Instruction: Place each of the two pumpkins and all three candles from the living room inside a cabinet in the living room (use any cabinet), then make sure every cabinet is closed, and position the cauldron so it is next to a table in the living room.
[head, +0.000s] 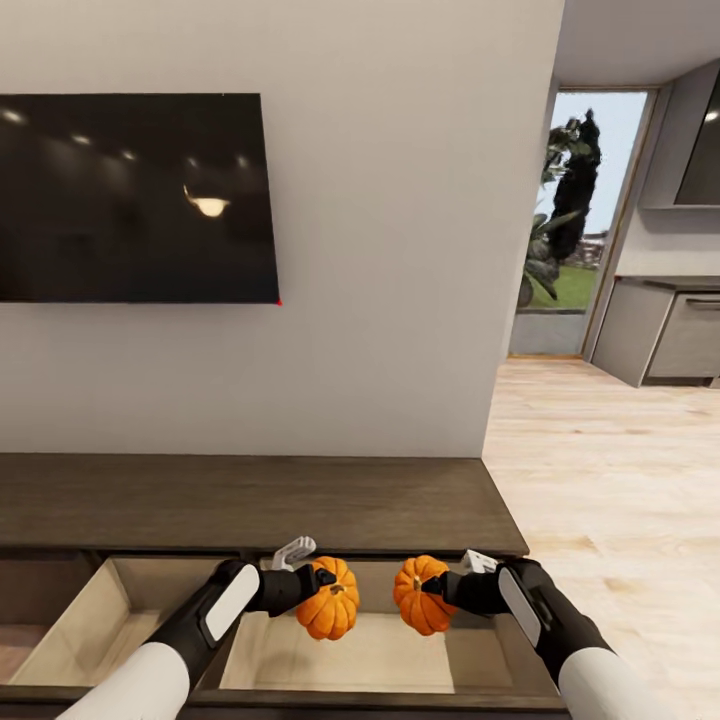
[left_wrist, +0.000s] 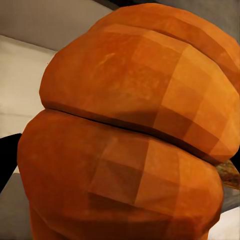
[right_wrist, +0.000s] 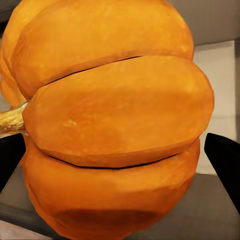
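Holding one pumpkin in each gripper, we hang both arms over the open right-hand drawer (head: 370, 650) of the cabinet (head: 250, 500). Our left gripper (head: 312, 580) is clamped on the left pumpkin (head: 329, 598), and our right gripper (head: 445, 587) is clamped on the right pumpkin (head: 422, 595); the two fruits sit close together with a narrow gap between them, above the drawer's pale wood floor. In the left wrist view the left pumpkin (left_wrist: 130, 130) crowds the lens, and in the right wrist view the right pumpkin (right_wrist: 110, 120) sits between two dark fingertips (right_wrist: 225, 160), its stem off to one side.

Around us, a second open drawer (head: 90, 620) lies to the left, parted from the first by a thin wooden wall just beside our left forearm. The cabinet's dark flat top runs just behind the pumpkins, its front edge close to both grippers. Above it a black television (head: 135, 195) hangs on the pale wall (head: 400, 250).

To the right the cabinet ends and open wood floor (head: 610, 470) stretches toward a glass door (head: 575, 220) and grey kitchen units (head: 670, 330). The drawer's near front edge crosses beneath our forearms.
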